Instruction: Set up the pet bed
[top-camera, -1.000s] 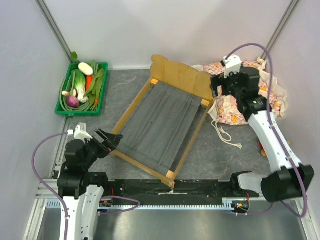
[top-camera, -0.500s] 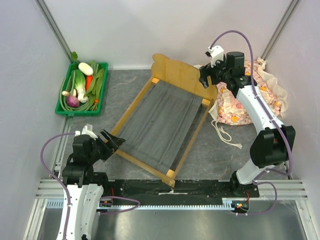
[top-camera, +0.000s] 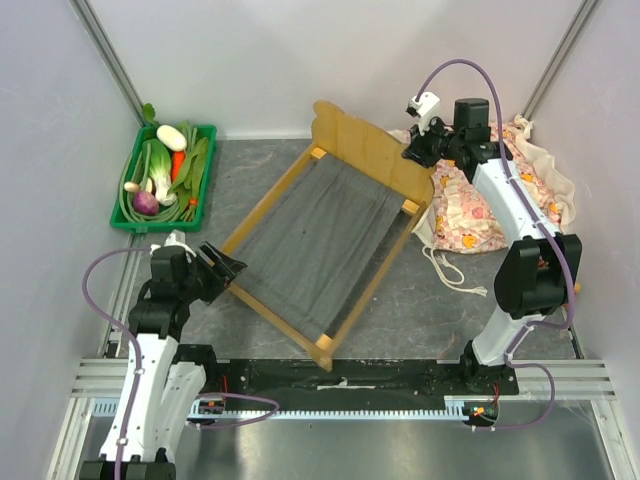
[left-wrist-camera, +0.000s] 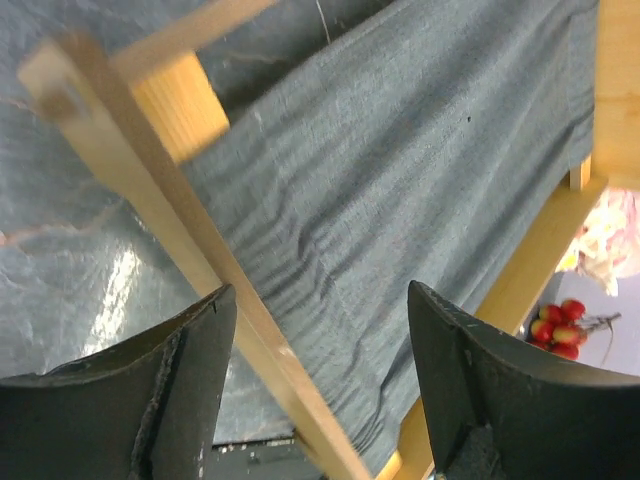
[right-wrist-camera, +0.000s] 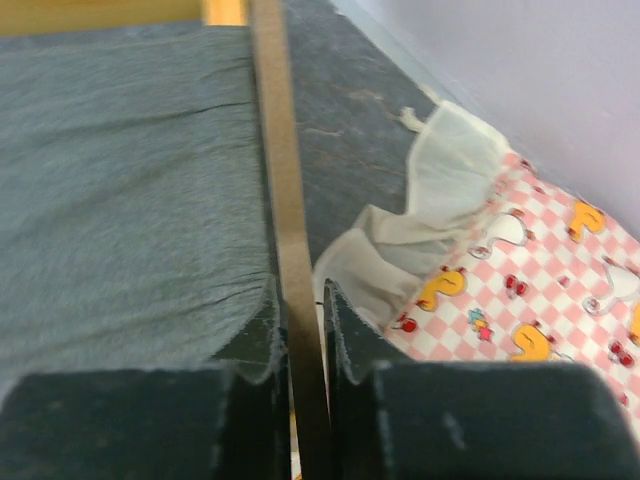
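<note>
right gripper (top-camera: 420, 150) swung left off the pink mattress (top-camera: 470, 215) at frame right and is now pinched on the upper-right edge of the pet bed (top-camera: 320, 230) headboard (top-camera: 365, 145). left gripper (top-camera: 225, 268) crept up-frame to the bed's lower-left rail (left-wrist-camera: 200, 250); its jaws narrowed a bit and straddle the rail, not clamped. Bed shifted: headboard went up, bottom corner (top-camera: 322, 348) moved left and up.

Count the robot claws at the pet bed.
2. The left claw, open, straddles the foot rail of the pet bed, near left; the right claw pinches the headboard, far right.
</note>
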